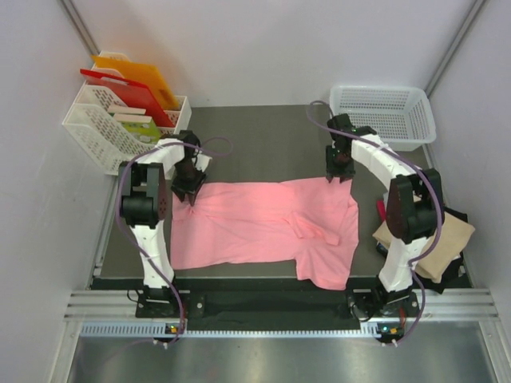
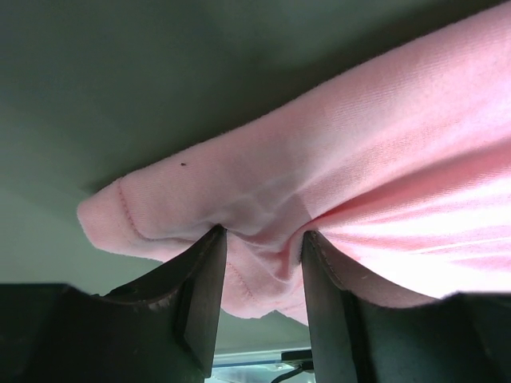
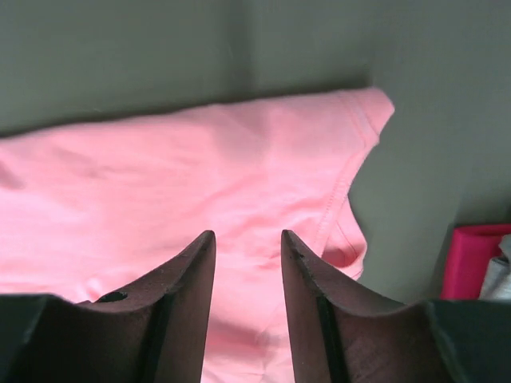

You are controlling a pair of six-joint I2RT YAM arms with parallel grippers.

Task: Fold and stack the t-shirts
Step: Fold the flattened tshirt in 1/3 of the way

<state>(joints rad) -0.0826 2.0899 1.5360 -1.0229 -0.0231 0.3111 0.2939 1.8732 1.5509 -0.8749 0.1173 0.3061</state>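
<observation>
Near my right arm, a folded tan-beige cloth t-shirt (image 1: 444, 238) sits beside the dark bench (image 1: 271, 140). A plain salmon-pink cloth t-shirt (image 1: 263, 223) lies spread mid-bench. Left jaws pinch its far-left corner; right jaws hang parted, empty, over its far-right corner.

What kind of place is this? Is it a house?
Likely a robot lab bench, not a house: a left arm and right arm bolted to a dark table between white walls, a pink t-shirt spread out.

Four t-shirts (image 1: 263, 223), two baskets (image 1: 383, 116), two claws (image 1: 192, 195)
</observation>
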